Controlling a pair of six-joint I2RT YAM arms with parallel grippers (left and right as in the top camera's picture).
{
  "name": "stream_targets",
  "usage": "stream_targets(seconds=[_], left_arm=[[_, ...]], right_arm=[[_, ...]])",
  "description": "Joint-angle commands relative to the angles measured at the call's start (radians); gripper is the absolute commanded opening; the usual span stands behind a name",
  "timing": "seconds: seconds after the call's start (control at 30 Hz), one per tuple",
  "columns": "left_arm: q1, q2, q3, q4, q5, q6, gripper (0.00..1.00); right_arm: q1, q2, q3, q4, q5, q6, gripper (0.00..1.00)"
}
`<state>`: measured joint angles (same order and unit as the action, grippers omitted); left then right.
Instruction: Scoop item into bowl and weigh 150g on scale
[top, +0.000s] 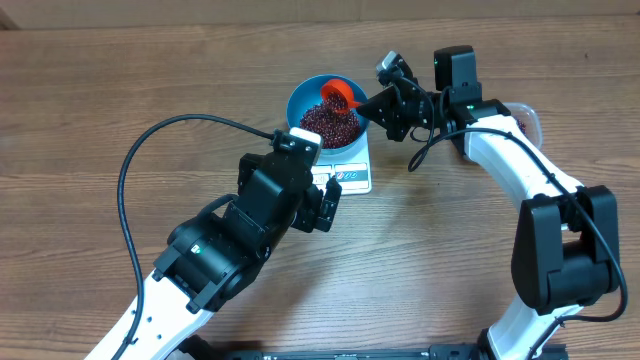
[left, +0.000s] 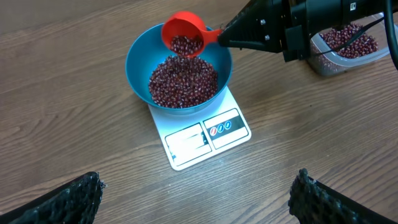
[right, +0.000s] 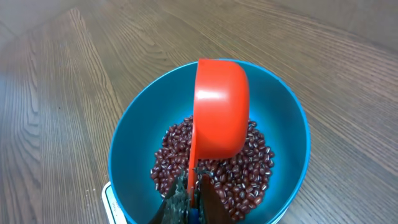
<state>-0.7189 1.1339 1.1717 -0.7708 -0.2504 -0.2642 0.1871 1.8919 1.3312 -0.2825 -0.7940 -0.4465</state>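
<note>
Counting it all up, what sits on the table (top: 120, 60)?

One blue bowl (top: 294, 104), one white scale (top: 352, 178) under it, one red scoop (top: 341, 94), one clear tub (top: 530, 118) and two grippers. The beans (top: 330, 125) are far too many to count.

Which way does the scoop point?

Its handle runs from the right gripper (right: 189, 200) out over the bowl, with the cup end farthest from the fingers. The cup is tipped, mouth down toward the mound. The left wrist view shows beans in it.

And the grips?

The right gripper is clenched on the scoop handle. The left gripper (left: 198, 180) is spread wide with nothing in it, hovering near the scale's display end.

Where are the beans?

Mostly heaped in the bowl, just below and ahead of the right fingers. Some are in the scoop, and more are in the tub beside that arm.
</note>
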Motion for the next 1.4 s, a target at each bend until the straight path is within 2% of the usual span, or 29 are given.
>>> stream_targets(seconds=[0.0, 1.23, 1.37], left_arm=[[0.007, 0.007, 0.015, 0.003, 0.001, -0.021, 0.99], [0.007, 0.007, 0.015, 0.003, 0.001, -0.021, 0.99], [0.007, 0.007, 0.015, 0.003, 0.001, -0.021, 0.99]], right_arm=[[0.010, 0.009, 0.003, 0.008, 0.005, -0.008, 0.04], [0.018, 0.009, 0.003, 0.005, 0.032, -0.008, 0.04], [0.016, 0.009, 0.003, 0.017, 0.099, -0.008, 0.04]])
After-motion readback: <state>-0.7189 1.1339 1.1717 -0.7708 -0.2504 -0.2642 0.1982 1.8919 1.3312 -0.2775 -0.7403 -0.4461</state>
